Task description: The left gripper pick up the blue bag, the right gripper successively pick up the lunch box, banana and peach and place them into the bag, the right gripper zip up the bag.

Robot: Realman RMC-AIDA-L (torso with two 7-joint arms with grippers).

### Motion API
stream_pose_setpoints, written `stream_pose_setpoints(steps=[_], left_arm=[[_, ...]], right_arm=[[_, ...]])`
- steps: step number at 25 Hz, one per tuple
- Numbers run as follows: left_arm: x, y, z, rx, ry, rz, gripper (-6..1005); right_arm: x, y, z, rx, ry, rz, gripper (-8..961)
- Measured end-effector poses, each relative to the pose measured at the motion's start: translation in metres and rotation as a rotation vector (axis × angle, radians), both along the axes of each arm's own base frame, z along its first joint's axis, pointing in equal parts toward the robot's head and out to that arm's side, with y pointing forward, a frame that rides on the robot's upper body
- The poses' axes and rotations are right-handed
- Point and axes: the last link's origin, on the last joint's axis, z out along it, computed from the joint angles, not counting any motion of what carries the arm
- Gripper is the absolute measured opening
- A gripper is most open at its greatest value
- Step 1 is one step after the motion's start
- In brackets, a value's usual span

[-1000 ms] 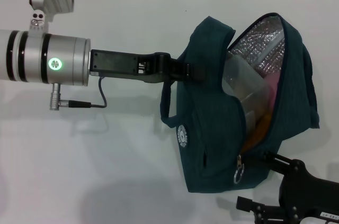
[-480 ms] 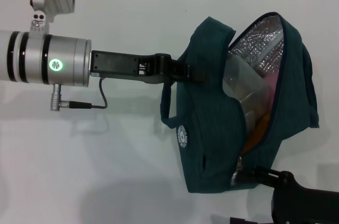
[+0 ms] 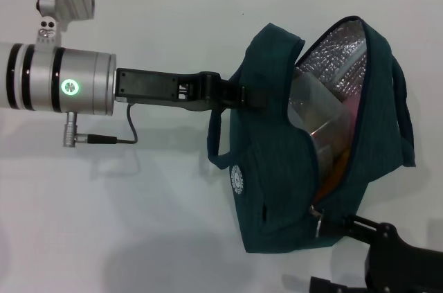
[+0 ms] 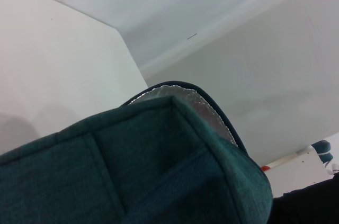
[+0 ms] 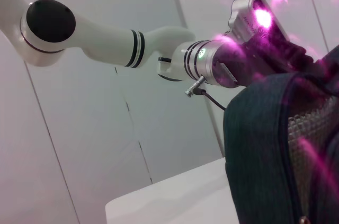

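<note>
- The blue bag [image 3: 277, 168] is held on the white table [image 3: 138, 224] by the left gripper [image 3: 243, 94], whose fingers are pinched on the bag's top edge by a handle
- The bag's mouth is seen wide open, with the silver lining [image 3: 339, 57] showing
- The lunch box [image 3: 322, 116] is seen inside the bag, with something orange, likely the banana [image 3: 333, 168], below it
- A bit of pink, maybe the peach [image 3: 351, 109], is seen behind the box
- The right gripper [image 3: 332, 224] is placed at the bag's low corner, right by the zipper ring [image 3: 317, 222]; its fingers are wide open
</note>
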Motion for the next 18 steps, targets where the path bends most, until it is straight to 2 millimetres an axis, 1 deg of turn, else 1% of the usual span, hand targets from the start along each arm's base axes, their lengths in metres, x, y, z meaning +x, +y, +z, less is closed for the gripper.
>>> stream_pose_setpoints(steps=[3,8,14,18], left_arm=[[-0.0005,-0.0001,0.0001,0.0,0.0,0.001,47],[-0.0006,-0.0004,-0.0002,0.0,0.0,0.002,48],[-0.0011,-0.0009,-0.0003,-0.001,0.0,0.004,48],[-0.0008,-0.0011,-0.0008,-0.002,-0.002,0.003,48]], right_arm=[[0.0026,-0.004,0.0009,0.0,0.002,-0.011,873],[0.0028,-0.0043,0.0016,0.001,0.005,-0.012,874],[0.0048,-0.0015,0.0031,0.027,0.005,-0.035,874],[0.0056,0.0046,0.0036,0.053,-0.001,-0.053,874]])
